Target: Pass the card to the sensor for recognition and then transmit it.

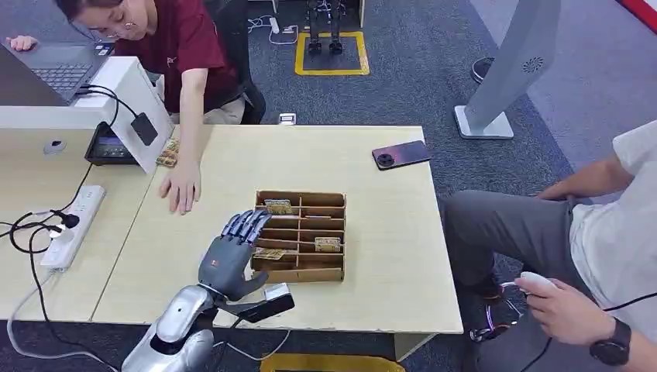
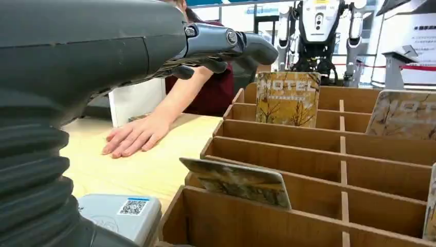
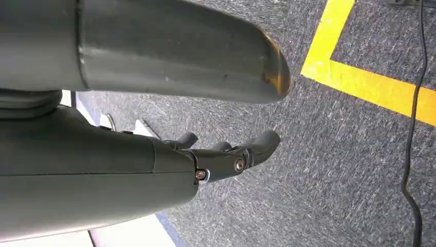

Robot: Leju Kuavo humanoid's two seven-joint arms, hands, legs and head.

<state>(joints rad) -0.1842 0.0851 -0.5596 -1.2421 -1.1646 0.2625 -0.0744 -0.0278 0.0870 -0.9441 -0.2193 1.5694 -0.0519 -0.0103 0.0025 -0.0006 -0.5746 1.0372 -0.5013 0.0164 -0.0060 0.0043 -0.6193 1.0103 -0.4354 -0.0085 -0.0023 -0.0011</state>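
Your head cam looks down and fwd over the table [image 1: 372, 263] from high up. Left wrist cam sits low, close behind the left hand [image 1: 232, 252], level w/ the wooden card rack [image 1: 300, 235]; both share that rack. Right wrist cam faces carpet [image 3: 334, 170], probably arm hanging.

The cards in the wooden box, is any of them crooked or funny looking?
Yes. In the wooden box, the card nearest the left hand leans far over, almost flat across its slot. The far card stands upright.
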